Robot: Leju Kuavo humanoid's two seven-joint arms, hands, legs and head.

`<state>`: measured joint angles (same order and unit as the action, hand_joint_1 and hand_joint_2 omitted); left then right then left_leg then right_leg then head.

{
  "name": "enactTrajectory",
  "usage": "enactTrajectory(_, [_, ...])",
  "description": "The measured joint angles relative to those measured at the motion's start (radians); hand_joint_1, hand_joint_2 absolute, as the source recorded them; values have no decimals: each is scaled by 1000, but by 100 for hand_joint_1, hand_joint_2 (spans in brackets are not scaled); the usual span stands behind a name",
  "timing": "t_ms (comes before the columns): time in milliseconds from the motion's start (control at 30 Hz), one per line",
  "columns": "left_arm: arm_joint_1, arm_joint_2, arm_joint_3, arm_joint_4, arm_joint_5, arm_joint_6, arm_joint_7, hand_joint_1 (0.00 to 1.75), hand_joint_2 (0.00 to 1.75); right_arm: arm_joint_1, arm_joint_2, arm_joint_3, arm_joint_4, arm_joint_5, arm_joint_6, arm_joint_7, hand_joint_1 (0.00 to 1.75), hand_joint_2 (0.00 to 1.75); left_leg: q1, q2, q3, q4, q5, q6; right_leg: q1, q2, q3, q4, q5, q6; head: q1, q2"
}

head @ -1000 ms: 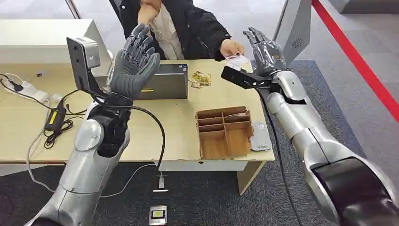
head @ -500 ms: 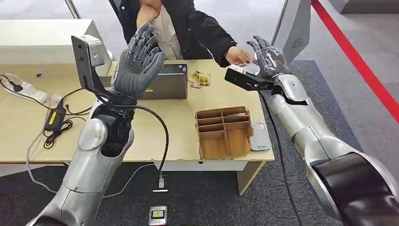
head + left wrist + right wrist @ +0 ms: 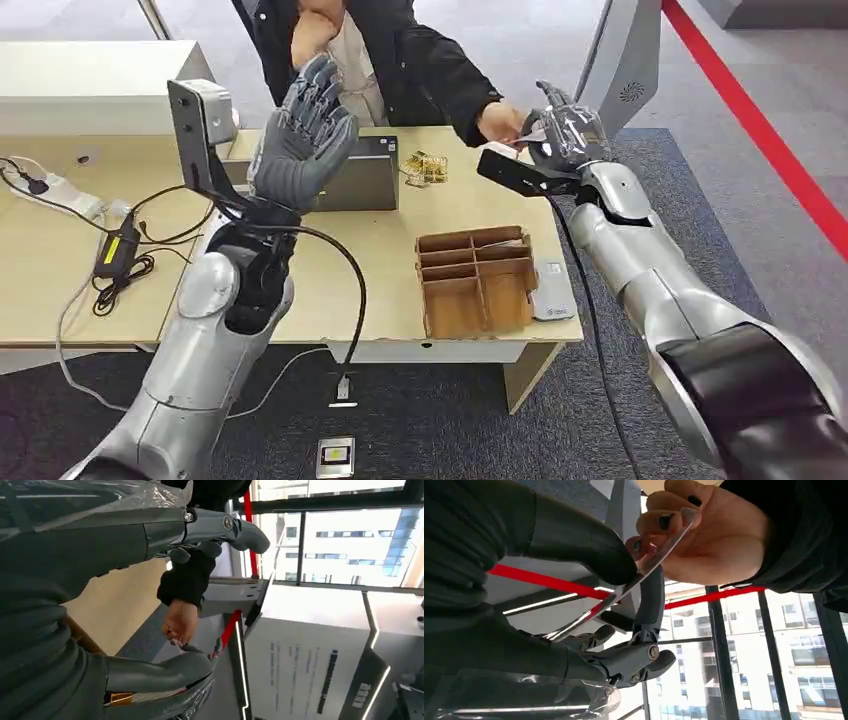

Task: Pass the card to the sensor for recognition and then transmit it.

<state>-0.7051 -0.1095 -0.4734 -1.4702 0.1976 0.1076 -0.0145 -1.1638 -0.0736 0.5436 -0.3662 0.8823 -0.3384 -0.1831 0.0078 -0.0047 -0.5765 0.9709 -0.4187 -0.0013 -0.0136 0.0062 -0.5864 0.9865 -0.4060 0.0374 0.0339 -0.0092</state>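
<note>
A person's hand [image 3: 497, 120] holds out a thin white card [image 3: 531, 135] at the table's far right edge. My right hand [image 3: 566, 128] meets it there. In the right wrist view my thumb [image 3: 589, 545] presses the card [image 3: 659, 555] against a finger behind it, while the person's hand [image 3: 709, 535] still holds the card's other end. My left hand [image 3: 302, 140] is raised above the table with fingers spread, holding nothing. In the left wrist view the person's hand [image 3: 180, 622] and the card [image 3: 178, 642] lie beyond my left hand [image 3: 100, 545].
A grey box-shaped device [image 3: 352, 176] lies on the wooden table [image 3: 330, 270] under my left hand. A brown compartment tray [image 3: 476, 280] sits at the front right, a flat white device [image 3: 553, 291] beside it. Cables and an adapter [image 3: 115, 255] lie left. A grey kiosk [image 3: 625, 60] stands behind my right hand.
The person's hand brought the card into my right hand, whose fingers have curled in around it. My left arm drifted slightly right.
</note>
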Motion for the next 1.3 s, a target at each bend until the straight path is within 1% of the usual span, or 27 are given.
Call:
enactTrajectory(433, [-11, -15, -16, 29, 7, -1, -16, 0, 175, 0, -1, 0, 13, -8, -11, -19, 175, 175, 0, 0, 0, 0, 0, 0, 0, 0, 0, 0, 0, 0, 0, 0])
enactTrajectory(600, [-13, -16, -27, 36, 8, -1, -24, 0, 175, -2, -3, 0, 13, -22, -6, -60, 175, 175, 0, 0, 0, 0, 0, 0, 0, 0, 0, 0, 0, 0, 0, 0])
enactTrajectory(833, [-11, -15, -28, 36, 3, 28, -30, 0, 175, -6, -22, -1, 12, -65, 42, -137, 175, 175, 0, 0, 0, 0, 0, 0, 0, 0, 0, 0, 0, 0, 0, 0])
enactTrajectory(900, [-5, -12, -27, 35, -2, 32, -29, 0, 175, -3, -37, -1, 10, -83, 53, -149, 175, 175, 0, 0, 0, 0, 0, 0, 0, 0, 0, 0, 0, 0, 0, 0])
enactTrajectory(1067, [21, 5, -26, 19, -12, 41, -15, 0, 175, 19, -85, -3, -3, -140, 98, -149, 175, 175, 0, 0, 0, 0, 0, 0, 0, 0, 0, 0, 0, 0, 0, 0])
enactTrajectory(1300, [60, 35, -18, -31, -30, 35, 23, 0, 175, 81, -186, -11, -48, -221, 178, -111, 175, 175, 0, -1, 0, 0, 0, 1, 0, -1, 1, -1, 0, 0, 0, 0])
